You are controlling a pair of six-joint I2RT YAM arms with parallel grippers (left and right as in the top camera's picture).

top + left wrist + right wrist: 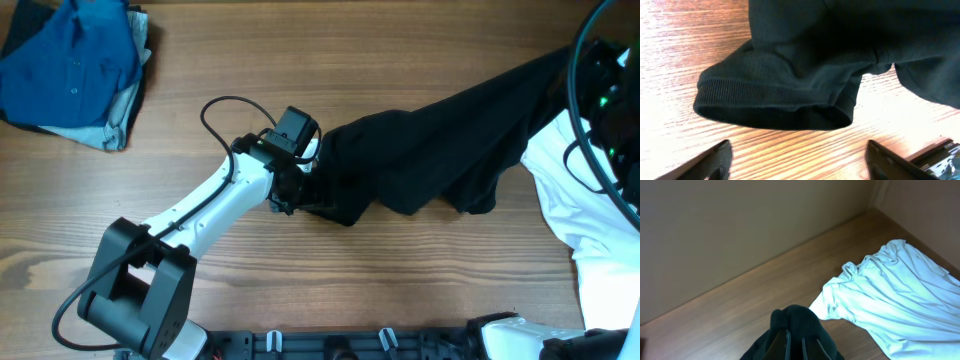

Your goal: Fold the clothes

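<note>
A blue shirt (70, 65) lies folded at upper left of the overhead view. At center the left gripper (800, 167) stands spread and empty, just short of a sleeve hem of the black T-shirt (440, 150). The garment stretches across the table (300, 300) toward upper right. There the right gripper (795, 342) is clenched on its fabric, beside a white T-shirt (890, 305).

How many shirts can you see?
3: black T-shirt in the middle, white T-shirt at the right, blue shirt top left. More may hide under it.
</note>
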